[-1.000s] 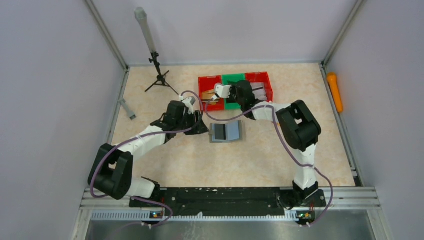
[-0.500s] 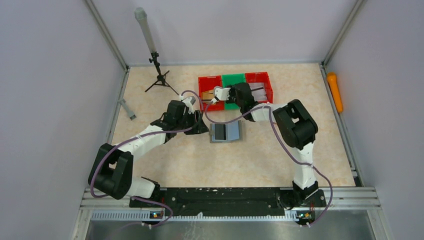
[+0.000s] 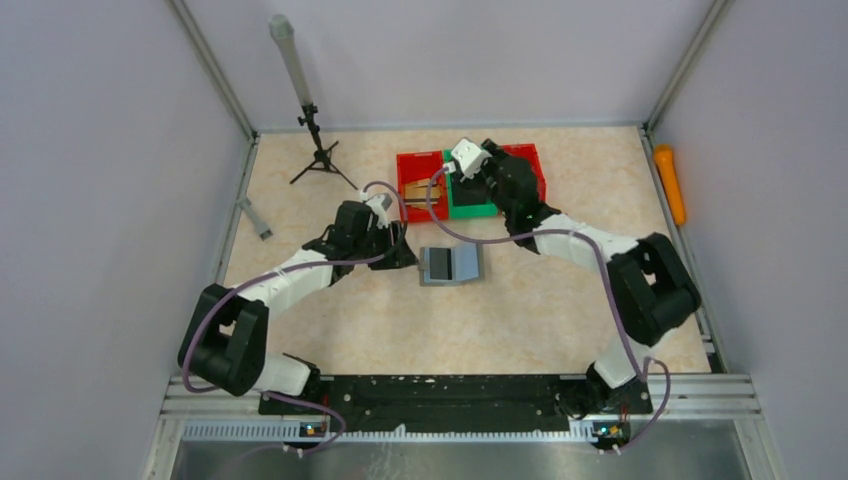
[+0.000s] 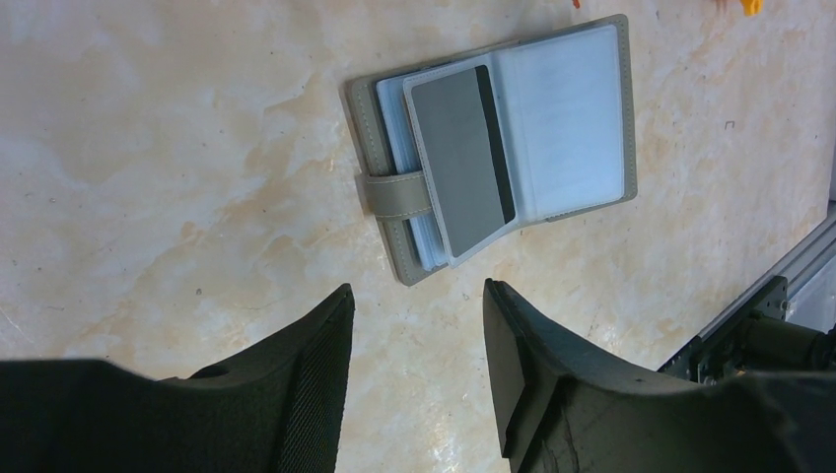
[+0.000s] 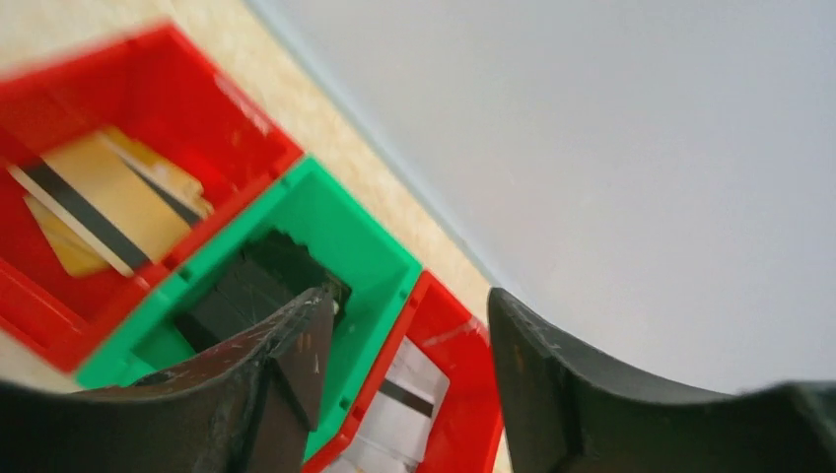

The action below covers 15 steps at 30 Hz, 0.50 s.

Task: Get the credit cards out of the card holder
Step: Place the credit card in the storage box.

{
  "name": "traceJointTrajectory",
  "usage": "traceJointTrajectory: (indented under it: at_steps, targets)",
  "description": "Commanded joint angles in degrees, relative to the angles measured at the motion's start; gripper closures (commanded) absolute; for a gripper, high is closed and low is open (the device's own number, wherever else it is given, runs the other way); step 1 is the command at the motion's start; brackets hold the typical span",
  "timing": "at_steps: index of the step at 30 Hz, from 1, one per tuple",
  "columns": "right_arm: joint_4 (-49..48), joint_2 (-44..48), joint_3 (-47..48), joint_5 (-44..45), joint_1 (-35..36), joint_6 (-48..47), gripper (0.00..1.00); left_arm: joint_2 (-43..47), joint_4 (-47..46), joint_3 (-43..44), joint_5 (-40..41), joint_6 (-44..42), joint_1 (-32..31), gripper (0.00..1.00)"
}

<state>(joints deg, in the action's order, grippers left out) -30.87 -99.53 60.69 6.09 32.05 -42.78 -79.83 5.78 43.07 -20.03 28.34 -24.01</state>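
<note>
The grey card holder (image 3: 452,265) lies open on the table, its tab (image 4: 394,194) pointing towards my left gripper. A grey credit card with a black stripe (image 4: 458,163) shows in a clear pocket; the right-hand pocket (image 4: 567,108) looks pale and shiny. My left gripper (image 4: 417,296) hovers open just beside the holder's tab edge, holding nothing. My right gripper (image 5: 412,296) is open and empty above the bins, tilted towards the back wall. Below it lie yellow cards (image 5: 94,202), dark cards (image 5: 232,296) and white cards (image 5: 409,394), one colour per bin.
Three joined bins stand at the back: red (image 3: 412,162), green (image 3: 480,210), red (image 3: 530,155). A small black tripod (image 3: 318,150) stands at the back left, a grey bar (image 3: 255,218) lies by the left wall, and an orange object (image 3: 670,180) lies along the right edge.
My right gripper has opened and moved up, still above the green bin; its elbow swung right. The left arm and holder stayed put.
</note>
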Motion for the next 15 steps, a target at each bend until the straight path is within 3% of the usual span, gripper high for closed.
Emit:
traceJointTrajectory:
  at_steps: [1,3,4,6,10,15]
  targets:
    - [7.16,9.08,-1.29,1.36,4.24,18.75,0.32,-0.98,-0.79,1.94,0.21,-0.75,-0.07,0.46]
    - [8.72,12.08,-2.84,4.11,6.32,25.17,0.09,-1.50,-0.77,2.05,0.43,-0.74,-0.07,0.46]
    - [9.75,13.36,-3.41,5.81,7.35,28.38,0.05,-1.74,-0.77,2.10,0.59,-0.74,-0.07,0.46]
    - [12.94,15.19,-3.68,10.42,9.22,34.67,0.04,-2.32,-0.92,2.17,0.75,-0.82,-0.07,0.45]
    - [28.25,14.09,-0.06,13.97,10.83,51.59,0.04,-2.81,-2.36,1.75,-0.47,-0.85,-0.07,0.45]
    - [35.32,12.27,-2.57,16.41,10.84,58.38,0.03,-2.64,-4.83,0.58,-1.76,-0.83,-0.07,0.44]
